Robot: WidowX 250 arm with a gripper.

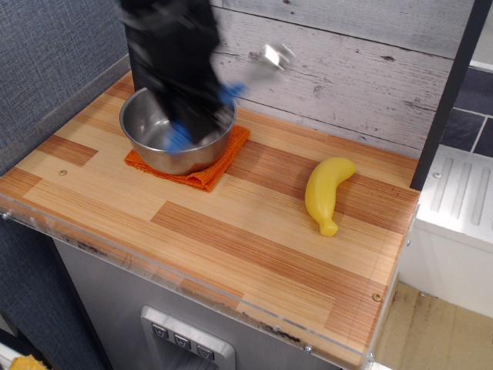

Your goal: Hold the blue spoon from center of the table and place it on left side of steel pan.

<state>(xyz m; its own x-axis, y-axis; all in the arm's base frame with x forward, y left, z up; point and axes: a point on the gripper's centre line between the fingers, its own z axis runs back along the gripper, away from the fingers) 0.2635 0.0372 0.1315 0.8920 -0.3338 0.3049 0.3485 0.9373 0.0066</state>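
We view the bench, a striped light-and-dark wooden top with a clear plastic edge, from above and in front. The gripper hangs raised over the steel pan, and the dark arm above it is heavily smeared by motion blur. The blue spoon is held off the bench in the gripper, tilted. Its blue handle shows as two blurred patches, one low over the pan and one higher just right of the gripper. Its shiny metal bowl points up and to the right, in front of the whitewashed plank wall. The jaws are clenched on the blue handle, though the blur hides the exact line of contact. The spoon touches neither the bench nor, as far as we can tell, the pan.

The steel pan stands at the back left of the bench on an orange cloth, whose edges show around the front and right of the pan. The arm hides the pan's rear rim and part of its interior. A yellow banana lies on the bench well apart to the right, its thin end pointing toward the front edge. The middle and front of the bench show bare wood. A blue-grey textured wall rises at the left, and a white ribbed surface shows beyond the bench at the right.
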